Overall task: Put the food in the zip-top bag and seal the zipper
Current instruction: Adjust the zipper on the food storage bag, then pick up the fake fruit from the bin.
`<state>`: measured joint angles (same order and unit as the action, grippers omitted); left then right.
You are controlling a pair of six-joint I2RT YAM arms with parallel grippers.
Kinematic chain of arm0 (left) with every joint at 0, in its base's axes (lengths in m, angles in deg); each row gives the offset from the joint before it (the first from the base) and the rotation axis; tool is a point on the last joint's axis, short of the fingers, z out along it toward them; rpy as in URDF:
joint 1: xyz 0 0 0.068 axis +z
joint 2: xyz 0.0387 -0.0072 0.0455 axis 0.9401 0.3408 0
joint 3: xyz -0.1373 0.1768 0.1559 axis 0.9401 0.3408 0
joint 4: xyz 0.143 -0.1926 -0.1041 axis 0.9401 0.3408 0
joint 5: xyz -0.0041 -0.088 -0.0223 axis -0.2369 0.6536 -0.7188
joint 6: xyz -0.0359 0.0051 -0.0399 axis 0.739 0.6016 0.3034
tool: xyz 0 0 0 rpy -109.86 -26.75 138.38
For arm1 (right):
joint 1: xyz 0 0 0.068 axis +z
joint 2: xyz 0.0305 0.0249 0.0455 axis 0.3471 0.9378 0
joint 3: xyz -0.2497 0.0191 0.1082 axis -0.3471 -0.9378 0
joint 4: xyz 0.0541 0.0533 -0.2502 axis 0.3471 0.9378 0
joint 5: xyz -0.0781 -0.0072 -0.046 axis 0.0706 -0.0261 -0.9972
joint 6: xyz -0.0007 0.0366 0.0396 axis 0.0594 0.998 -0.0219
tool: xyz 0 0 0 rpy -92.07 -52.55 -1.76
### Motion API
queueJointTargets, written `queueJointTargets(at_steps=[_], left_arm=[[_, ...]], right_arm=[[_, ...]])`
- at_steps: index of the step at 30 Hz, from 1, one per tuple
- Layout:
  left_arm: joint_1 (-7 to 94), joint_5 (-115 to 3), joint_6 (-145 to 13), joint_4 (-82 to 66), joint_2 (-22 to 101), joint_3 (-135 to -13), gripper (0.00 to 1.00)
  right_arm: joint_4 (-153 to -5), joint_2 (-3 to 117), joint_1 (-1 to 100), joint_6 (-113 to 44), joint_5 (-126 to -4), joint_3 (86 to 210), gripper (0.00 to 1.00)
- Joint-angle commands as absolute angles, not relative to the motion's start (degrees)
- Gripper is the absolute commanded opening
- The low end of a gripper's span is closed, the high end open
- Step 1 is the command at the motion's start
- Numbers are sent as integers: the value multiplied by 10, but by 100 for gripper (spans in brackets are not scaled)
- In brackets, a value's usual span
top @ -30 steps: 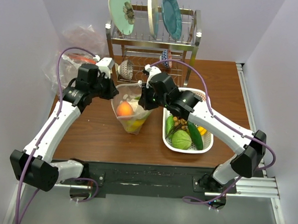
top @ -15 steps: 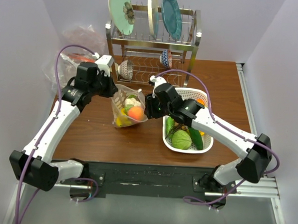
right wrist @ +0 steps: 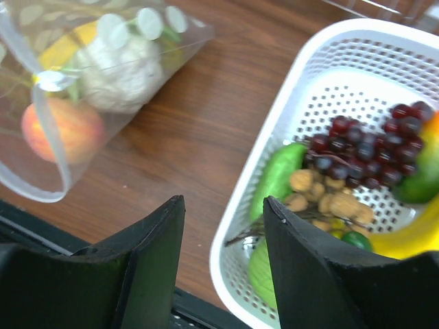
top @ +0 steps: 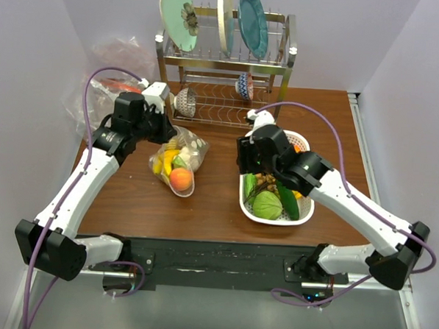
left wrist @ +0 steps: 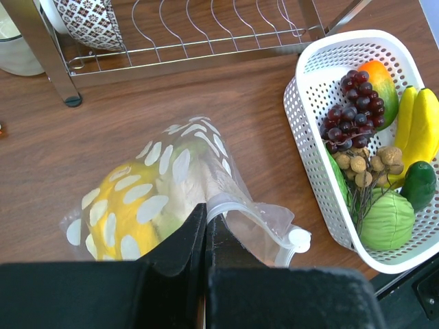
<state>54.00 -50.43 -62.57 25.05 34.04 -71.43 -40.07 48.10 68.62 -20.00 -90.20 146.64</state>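
Left claw (left wrist: 204, 218) clenched on the zip-top bag (left wrist: 180, 179) edge, food (top: 179, 178) inside, bag hanging above the counter (right wrist: 195, 130) — right claw (right wrist: 223, 203) spread open, empty, over the basket (right wrist: 312, 89) rim.

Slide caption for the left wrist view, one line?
Left gripper pinches the dotted zip-top bag, holding yellow food, above the table beside a white basket of produce.
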Motion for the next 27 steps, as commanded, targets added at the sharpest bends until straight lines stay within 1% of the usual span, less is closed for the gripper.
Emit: queueJointTargets(at_steps=[1, 3, 13, 17, 20, 21, 27], left_arm=[[544, -490, -618, 213, 336, -717, 0], [544, -488, -617, 213, 337, -716, 0], [544, -479, -618, 213, 332, -711, 0], [544, -477, -618, 213, 331, -709, 0], [544, -470, -617, 212, 331, -708, 0], [544, -469, -617, 212, 331, -708, 0], [544, -464, -615, 205, 334, -709, 0]], right_arm=[[-373, 469, 619, -213, -879, 1438, 50], [-380, 476, 588, -215, -846, 1422, 50], [-389, 579, 583, -222, -771, 1439, 40], [-396, 583, 582, -201, -762, 1409, 39], [-400, 562, 583, -182, -766, 1375, 45], [-399, 556, 582, -177, -773, 1367, 48], [-395, 536, 582, -154, -782, 1326, 52]])
